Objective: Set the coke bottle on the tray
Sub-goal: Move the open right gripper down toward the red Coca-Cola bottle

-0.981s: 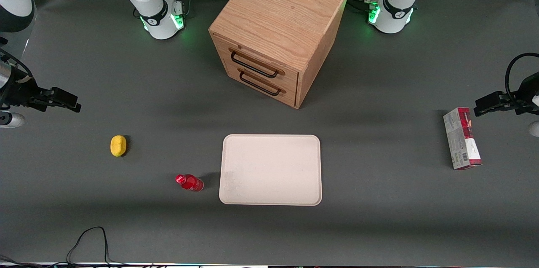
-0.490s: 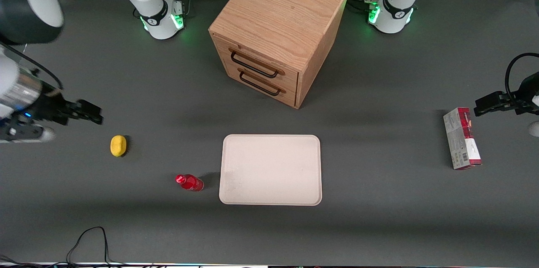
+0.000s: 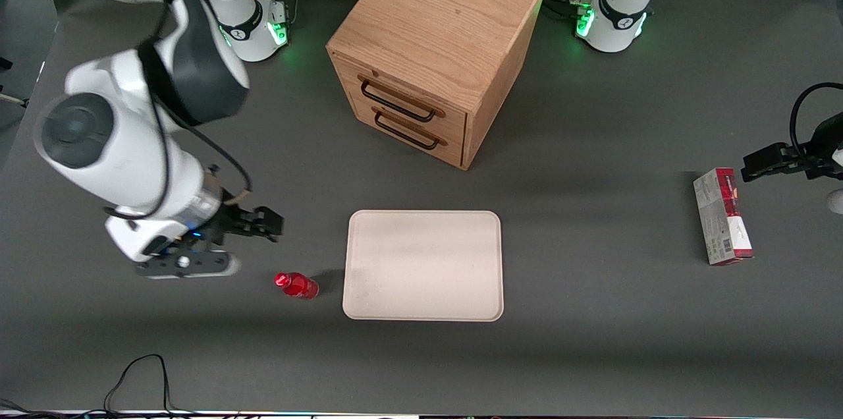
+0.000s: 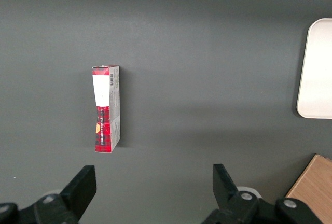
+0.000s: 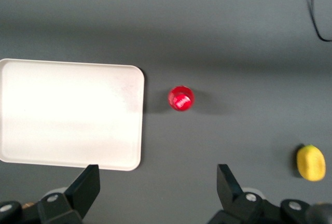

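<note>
The coke bottle (image 3: 296, 285) is seen upright on the table just beside the tray (image 3: 423, 265), toward the working arm's end, apart from its rim. The gripper (image 3: 260, 226) is held above the table near the bottle, farther from the front camera, with its fingers (image 5: 85, 187) spread wide and nothing gripped. A yellow lump (image 5: 310, 163) lies well apart from the tray.

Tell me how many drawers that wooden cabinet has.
2, both on the cabinet front: upper drawer, lower drawer beneath it. The gripper hangs open near the coke bottle, away from the cabinet.
</note>
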Tool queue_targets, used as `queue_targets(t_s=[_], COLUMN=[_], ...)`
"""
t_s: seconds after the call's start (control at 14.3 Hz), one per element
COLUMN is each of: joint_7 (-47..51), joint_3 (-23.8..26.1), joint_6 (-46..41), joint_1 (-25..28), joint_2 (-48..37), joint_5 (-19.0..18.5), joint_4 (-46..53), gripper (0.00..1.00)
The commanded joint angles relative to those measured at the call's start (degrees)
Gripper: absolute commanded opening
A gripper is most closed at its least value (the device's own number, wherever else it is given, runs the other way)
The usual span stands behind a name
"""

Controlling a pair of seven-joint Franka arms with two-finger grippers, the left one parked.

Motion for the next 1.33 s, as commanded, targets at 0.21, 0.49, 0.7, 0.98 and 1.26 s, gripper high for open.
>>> queue_targets(t_s=[0.21,0.49,0.7,0.98,1.26], joint_7=[-0.31,-3.21,-4.35,-4.44,-7.25], joint_3=[-0.30,-0.30,-0.30,0.40,0.31], joint_6=[0.58,2.35,2.43,5.85,8.49], joint_1=[-2.06,-2.41,-2.50,-2.41,-3.81], joint_2=[8.64,9.25,12.58,15.84,15.76], joint_5=[-0.43,-0.34,-0.17,-0.08,3.24], joint_4=[10.49,10.31,10.14,7.43,1.80], gripper=[1.00,1.00,1.00,1.00,1.00])
